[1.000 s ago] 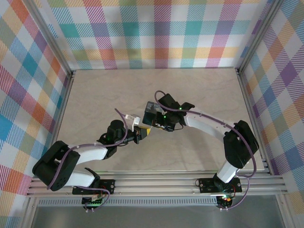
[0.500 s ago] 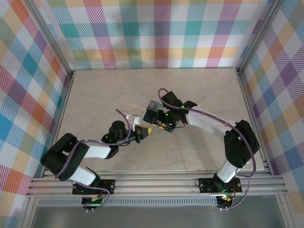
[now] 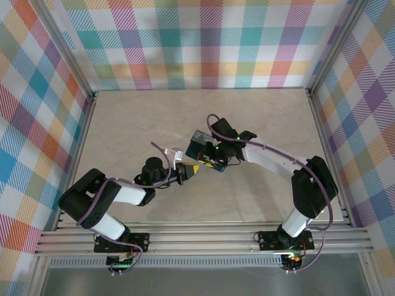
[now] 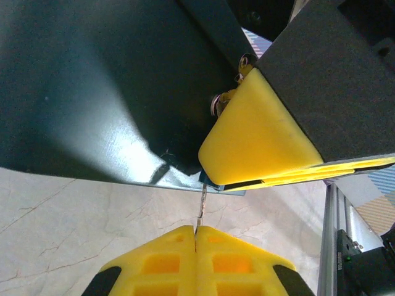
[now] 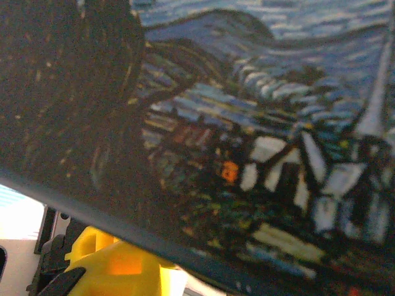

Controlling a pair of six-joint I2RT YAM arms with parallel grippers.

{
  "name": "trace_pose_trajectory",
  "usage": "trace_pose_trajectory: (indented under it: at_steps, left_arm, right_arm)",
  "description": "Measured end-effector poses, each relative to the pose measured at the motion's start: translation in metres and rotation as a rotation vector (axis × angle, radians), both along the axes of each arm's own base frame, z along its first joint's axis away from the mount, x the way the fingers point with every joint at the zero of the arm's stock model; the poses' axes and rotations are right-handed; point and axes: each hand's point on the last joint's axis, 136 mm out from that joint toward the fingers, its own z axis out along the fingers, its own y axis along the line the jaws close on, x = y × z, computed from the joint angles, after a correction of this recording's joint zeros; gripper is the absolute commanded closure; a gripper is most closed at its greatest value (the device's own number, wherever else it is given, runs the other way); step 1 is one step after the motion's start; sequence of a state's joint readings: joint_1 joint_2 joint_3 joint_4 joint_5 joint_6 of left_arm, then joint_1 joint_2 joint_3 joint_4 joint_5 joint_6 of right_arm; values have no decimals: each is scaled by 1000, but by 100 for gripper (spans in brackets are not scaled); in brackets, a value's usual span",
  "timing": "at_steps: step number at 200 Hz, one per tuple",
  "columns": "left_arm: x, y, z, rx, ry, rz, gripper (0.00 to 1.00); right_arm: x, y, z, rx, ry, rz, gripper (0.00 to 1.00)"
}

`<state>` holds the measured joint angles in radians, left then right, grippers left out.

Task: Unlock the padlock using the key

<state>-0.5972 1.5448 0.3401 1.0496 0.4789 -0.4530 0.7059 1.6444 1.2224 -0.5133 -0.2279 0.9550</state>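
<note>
Where the left gripper [image 4: 195,233] shows in its own wrist view, its two yellow fingertips are pressed flat together with no gap, and the key [image 4: 200,206] is pinched in the seam between them. The thin metal blade stands nearly upright out of the tips. Its upper end reaches the lower edge of the tin box [image 4: 92,80], just beside the bottom corner of a yellow finger [image 4: 259,139] of the right arm.

That finger lies against the side of the box. Small brassy parts of the padlock [image 4: 221,103] peek out where the finger meets the dark metal. Most of the lock is hidden, and the key's tip sits well below those parts.

From above, the right gripper [image 3: 208,157] is clamped on the tin box [image 3: 199,143], which is held tilted over the middle of the pale marbled table [image 3: 136,123]. The left gripper [image 3: 191,169] points up at it from the near left, almost touching. How wide the right jaws stand cannot be read.

In the right wrist view the starry-night print of the box [image 5: 247,123] sits close to the lens, with a yellow fingertip [image 5: 111,259] under its lower edge. Checked walls [image 3: 185,37] surround the table.
</note>
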Motion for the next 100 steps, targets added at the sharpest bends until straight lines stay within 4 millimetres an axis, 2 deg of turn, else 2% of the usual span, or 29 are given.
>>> trace_pose_trajectory:
  at_steps: [100]
  left_arm:
    - [-1, -3, 3, -15, -21, -8, 100]
  right_arm:
    - [-1, 2, 1, 29, 16, 2, 100]
